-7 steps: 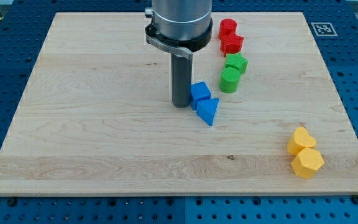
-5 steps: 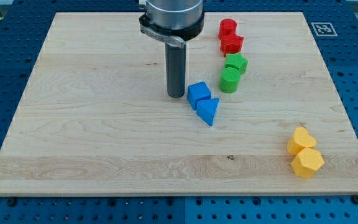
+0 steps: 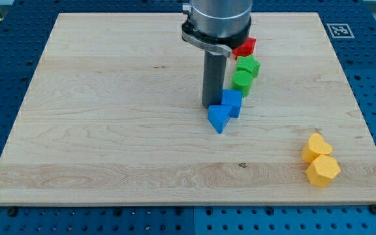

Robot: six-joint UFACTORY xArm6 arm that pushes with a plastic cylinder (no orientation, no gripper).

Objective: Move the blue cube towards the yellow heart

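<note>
Blue perforated bench all round, and on it the pale wooden table [image 3: 109,130] with blocks scattered over its right half. The rod stands upright near the top middle, my tip [image 3: 211,106] planted just at the left edge of the blue cube [image 3: 232,102], touching or near enough. No gripper on this rig, just a bare rod, so nothing is clenched or held; it can only shove. The cube sits a little above centre, with the blue wedge [image 3: 219,118] pressed against its lower-left corner. Just above it, the green cylinder [image 3: 241,81], then the green star [image 3: 247,66] and a red block [image 3: 245,46] half hidden behind the arm. Far off at the lower right, the yellow heart [image 3: 316,147] with a yellow hexagon [image 3: 322,171] right below it. The tip on the cube's left looks placed to drive it rightwards; the heart also lies lower, so I'd guess the push needs a downward slant, and the cube is still well apart from it.
</note>
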